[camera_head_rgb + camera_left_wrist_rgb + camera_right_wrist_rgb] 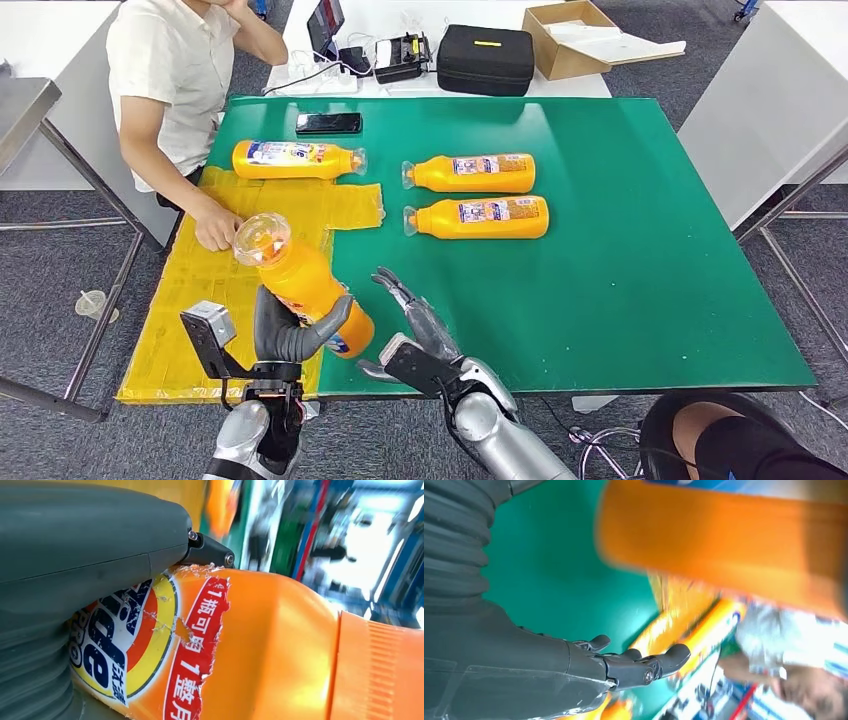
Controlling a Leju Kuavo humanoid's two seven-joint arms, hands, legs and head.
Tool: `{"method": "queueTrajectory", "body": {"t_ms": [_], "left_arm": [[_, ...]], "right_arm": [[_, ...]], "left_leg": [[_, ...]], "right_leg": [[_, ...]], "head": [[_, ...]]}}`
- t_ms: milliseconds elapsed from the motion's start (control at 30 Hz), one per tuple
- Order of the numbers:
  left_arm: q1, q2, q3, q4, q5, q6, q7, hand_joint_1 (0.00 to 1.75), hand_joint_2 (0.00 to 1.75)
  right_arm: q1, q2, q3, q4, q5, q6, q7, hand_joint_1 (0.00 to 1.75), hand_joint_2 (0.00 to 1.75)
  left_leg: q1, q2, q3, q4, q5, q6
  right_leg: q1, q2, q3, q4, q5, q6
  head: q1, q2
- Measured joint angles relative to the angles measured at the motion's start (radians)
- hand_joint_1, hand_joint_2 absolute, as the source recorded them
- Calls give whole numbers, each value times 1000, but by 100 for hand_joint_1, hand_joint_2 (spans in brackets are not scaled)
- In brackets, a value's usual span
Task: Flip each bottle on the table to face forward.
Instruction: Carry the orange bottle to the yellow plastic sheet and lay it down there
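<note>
Beside raised bottle [305,285] – left hand [290,335] grasping; right hand [415,330] released; person's hand [215,228] near.

The left hand [290,335] is raised above the table's near edge, fingers wrapped around a bottle [300,280]. The right hand [415,335] hovers beside it, fingers spread, holding nothing.

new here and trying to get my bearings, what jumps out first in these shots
The left hand grips an orange bottle lifted off the near left of the green table, its clear cap end tilted up and away from the robot. The right hand hangs open beside it, holding nothing. Three more bottles lie on their sides farther back, and a person sits at the table's far left with a hand on the yellow mat.
</note>
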Motion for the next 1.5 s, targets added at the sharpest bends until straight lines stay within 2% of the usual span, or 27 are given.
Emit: {"method": "queueTrajectory", "body": {"t_ms": [133, 267, 333, 467, 533, 600, 667, 800, 967, 1133, 1167, 1267, 1300, 1400, 1500], "left_arm": [[20, 3, 20, -62, -349, 168, 44, 175, 175], [38, 6, 77, -126, -588, 217, 110, 175, 175], [41, 8, 111, -152, -719, 245, 136, 175, 175], [37, 26, 152, -173, -1201, 300, 252, 175, 175], [33, 41, 168, -166, -1341, 306, 294, 175, 175], [26, 51, 180, -158, -1364, 295, 311, 175, 175], [10, 63, 187, -134, -1378, 247, 336, 175, 175], [-64, 98, 195, 20, -1417, 148, 371, 175, 175], [-148, 136, 213, 228, -1391, 154, 312, 174, 175], [-188, 155, 225, 322, -1348, 130, 273, 175, 175], [-196, 157, 230, 332, -1327, 119, 260, 161, 175], [-218, 163, 245, 362, -1279, 113, 231, 90, 175], [-222, 164, 247, 372, -1278, 124, 231, 60, 175], [-225, 165, 247, 395, -1293, 154, 243, 0, 175], [-229, 167, 247, 415, -1320, 150, 267, 0, 175]], "right_arm": [[85, 14, -68, -102, 132, -109, -9, 0, 175], [157, 32, -146, -231, 233, -211, -30, 0, 175], [179, 40, -185, -284, 232, -216, -39, 0, 175], [187, 53, -246, -330, 214, -190, -47, 0, 175], [185, 58, -266, -333, 211, -183, -49, 0, 175], [184, 61, -281, -335, 205, -175, -54, 0, 175], [182, 64, -292, -336, 190, -163, -67, 0, 175], [168, 68, -307, -327, 152, -133, -107, 0, 175], [150, 74, -313, -303, 125, -118, -144, 0, 175], [143, 76, -315, -286, 113, -113, -154, 0, 175], [142, 76, -315, -283, 109, -109, -155, 0, 175], [136, 77, -317, -269, 96, -102, -160, 0, 175], [135, 78, -318, -264, 93, -102, -162, 0, 175], [133, 81, -320, -253, 85, -102, -167, 0, 175], [133, 82, -322, -247, 83, -101, -168, 0, 175]], "left_leg": [[0, -1, -1, 0, 0, 0], [0, 0, -2, 0, 0, 0], [0, 0, -2, 0, 0, 0], [0, 0, -1, 0, 0, 0], [0, 0, -1, 0, 0, -1], [0, 0, -1, 0, 1, -1], [0, 0, -1, 0, 1, -1], [0, 0, -1, 0, 1, -1], [0, 1, -1, 0, 2, -2], [0, 0, -1, 0, 2, -2], [0, 0, -1, 0, 2, -2], [0, 0, 0, -1, 2, -2], [0, 0, 0, -1, 2, -2], [0, 0, 1, -1, 3, -2], [0, 0, 1, -1, 4, -2]], "right_leg": [[0, -1, 0, 0, 0, 0], [0, 0, -2, 0, 0, 0], [0, 0, -2, 0, 0, 0], [0, 0, -1, 0, 0, 0], [0, 0, -2, 0, 1, -1], [0, 0, -2, 0, 1, -2], [0, 0, -2, 0, 2, -2], [0, 0, -3, 0, 2, -3], [0, 0, -3, 1, 2, -3], [0, 0, -2, 1, 2, -3], [0, 0, -2, 1, 2, -3], [0, -1, -1, 0, 2, -3], [0, -1, 0, 0, 2, -3], [0, -1, 0, 0, 2, -3], [0, -1, 0, 1, 2, -3]], "head": [[0, 0], [0, 0], [0, 0], [0, 0], [0, 0], [0, 0], [0, 0], [0, 0], [0, 0], [0, 0], [0, 0], [0, 0], [0, 0], [0, 0], [0, 0]]}}
